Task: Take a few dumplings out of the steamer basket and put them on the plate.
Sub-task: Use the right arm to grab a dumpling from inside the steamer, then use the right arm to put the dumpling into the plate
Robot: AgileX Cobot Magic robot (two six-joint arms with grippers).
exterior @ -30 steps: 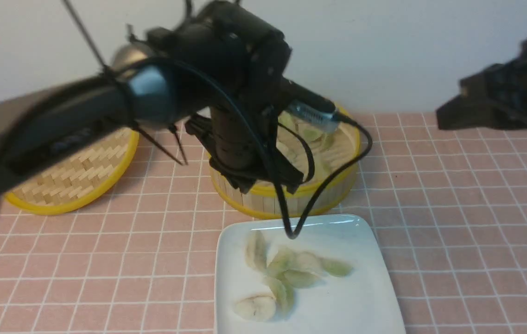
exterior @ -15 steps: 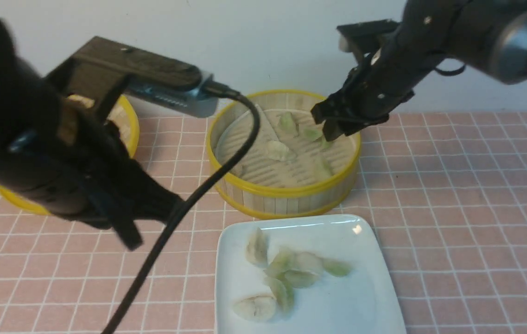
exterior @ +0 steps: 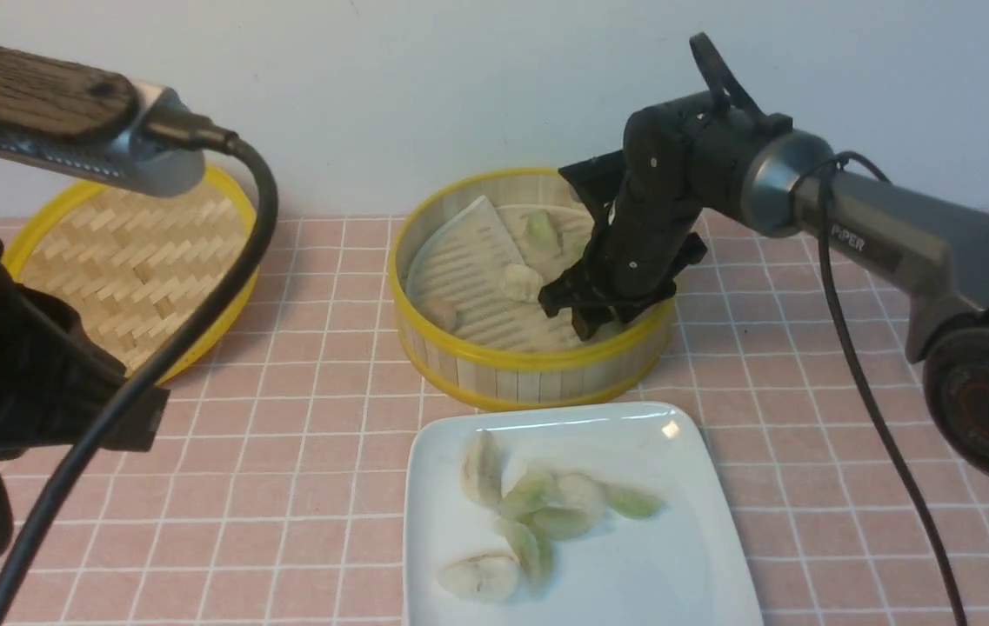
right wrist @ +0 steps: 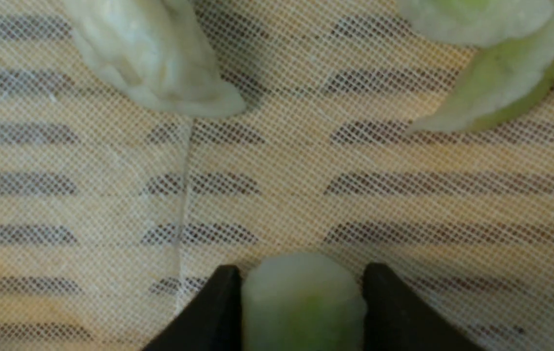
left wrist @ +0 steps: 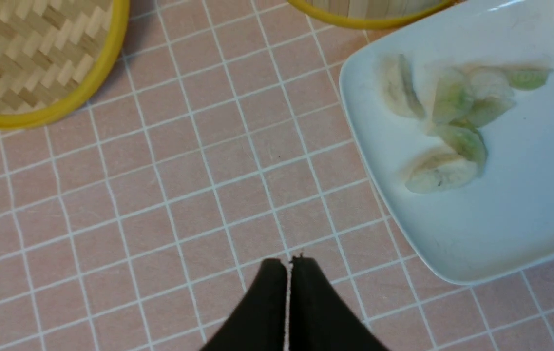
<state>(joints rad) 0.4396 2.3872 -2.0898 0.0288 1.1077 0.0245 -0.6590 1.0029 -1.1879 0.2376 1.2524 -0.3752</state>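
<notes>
The steamer basket [exterior: 537,358] stands at the back centre and holds a few dumplings [exterior: 522,280] on its pale liner. My right gripper [exterior: 585,326] reaches down inside its front right part. In the right wrist view the right gripper [right wrist: 301,273] is closing on a pale green dumpling [right wrist: 301,300] against the mesh liner, with two more dumplings [right wrist: 150,53] beyond. The white plate [exterior: 685,565] lies in front of the basket with several dumplings [exterior: 546,513] on it. My left gripper [left wrist: 289,261] is shut and empty above the tablecloth, left of the plate [left wrist: 501,234].
The flat woven bamboo lid [exterior: 129,261] lies at the back left; it also shows in the left wrist view [left wrist: 28,58]. A pink tiled cloth [exterior: 851,417] covers the table. My left arm's camera and cable [exterior: 198,261] hang across the left foreground. A pale wall stands close behind.
My left arm has pulled back from over the basket to the near left. My right arm has swung in from the right and dropped into the basket, its jaws now around a dumpling.
</notes>
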